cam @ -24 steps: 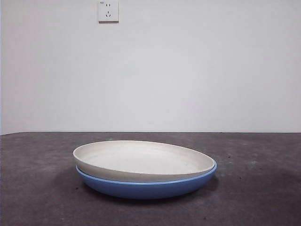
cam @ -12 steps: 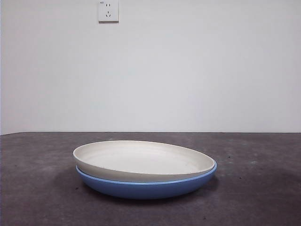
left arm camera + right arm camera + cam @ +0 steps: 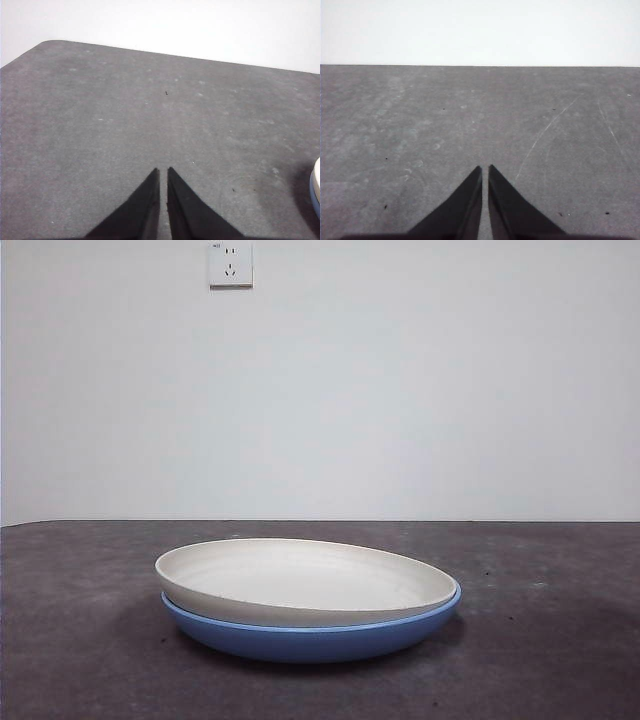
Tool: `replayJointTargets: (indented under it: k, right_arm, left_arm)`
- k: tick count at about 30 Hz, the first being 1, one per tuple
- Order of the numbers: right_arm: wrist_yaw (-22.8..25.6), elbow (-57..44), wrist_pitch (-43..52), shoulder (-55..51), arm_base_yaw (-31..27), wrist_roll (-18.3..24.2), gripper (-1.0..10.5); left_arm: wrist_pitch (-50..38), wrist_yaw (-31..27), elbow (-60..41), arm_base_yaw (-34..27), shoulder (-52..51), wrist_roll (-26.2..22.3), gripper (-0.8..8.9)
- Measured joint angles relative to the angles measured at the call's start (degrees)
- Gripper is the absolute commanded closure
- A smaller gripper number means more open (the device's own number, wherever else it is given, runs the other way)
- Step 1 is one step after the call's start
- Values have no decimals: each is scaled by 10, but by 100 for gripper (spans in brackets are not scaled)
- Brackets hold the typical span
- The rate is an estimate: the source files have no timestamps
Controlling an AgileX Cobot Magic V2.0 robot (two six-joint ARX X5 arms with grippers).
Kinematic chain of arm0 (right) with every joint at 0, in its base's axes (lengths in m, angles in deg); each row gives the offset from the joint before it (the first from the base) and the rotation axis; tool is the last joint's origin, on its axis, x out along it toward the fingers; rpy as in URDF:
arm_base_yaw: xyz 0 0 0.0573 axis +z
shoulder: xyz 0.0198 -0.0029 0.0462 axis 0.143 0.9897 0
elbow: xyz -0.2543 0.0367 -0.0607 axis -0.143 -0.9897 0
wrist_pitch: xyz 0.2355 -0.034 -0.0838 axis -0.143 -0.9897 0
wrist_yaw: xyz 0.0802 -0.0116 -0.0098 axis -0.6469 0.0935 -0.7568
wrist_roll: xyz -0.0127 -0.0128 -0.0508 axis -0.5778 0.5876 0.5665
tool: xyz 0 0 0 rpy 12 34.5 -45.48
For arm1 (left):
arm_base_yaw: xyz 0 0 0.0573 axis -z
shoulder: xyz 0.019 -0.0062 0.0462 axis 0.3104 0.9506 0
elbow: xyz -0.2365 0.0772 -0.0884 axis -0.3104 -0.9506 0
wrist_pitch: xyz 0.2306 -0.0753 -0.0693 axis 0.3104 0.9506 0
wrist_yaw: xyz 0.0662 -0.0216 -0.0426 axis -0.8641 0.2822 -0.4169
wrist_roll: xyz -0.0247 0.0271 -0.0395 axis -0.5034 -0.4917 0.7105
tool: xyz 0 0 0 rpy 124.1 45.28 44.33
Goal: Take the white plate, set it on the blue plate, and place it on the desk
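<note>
The white plate (image 3: 300, 580) lies nested in the blue plate (image 3: 310, 640) on the desk (image 3: 80, 640) in the front view, slightly tilted. Neither arm shows in the front view. My left gripper (image 3: 163, 172) is shut and empty above bare desk (image 3: 125, 110); the stacked plates' edge (image 3: 316, 185) shows at the side of its view. My right gripper (image 3: 485, 169) is shut and empty above bare desk (image 3: 470, 110), with no plate in its view.
A white wall with a socket (image 3: 230, 262) stands behind the desk. The desk's rounded corner (image 3: 47, 44) shows in the left wrist view. Faint scratches (image 3: 545, 132) mark the desk in the right wrist view.
</note>
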Motion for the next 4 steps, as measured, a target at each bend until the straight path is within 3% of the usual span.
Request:
replayJointTargets:
  k: [4]
  right_arm:
    - [0, 0, 0, 0, 0, 0, 930]
  left_arm:
    - [0, 0, 0, 0, 0, 0, 789]
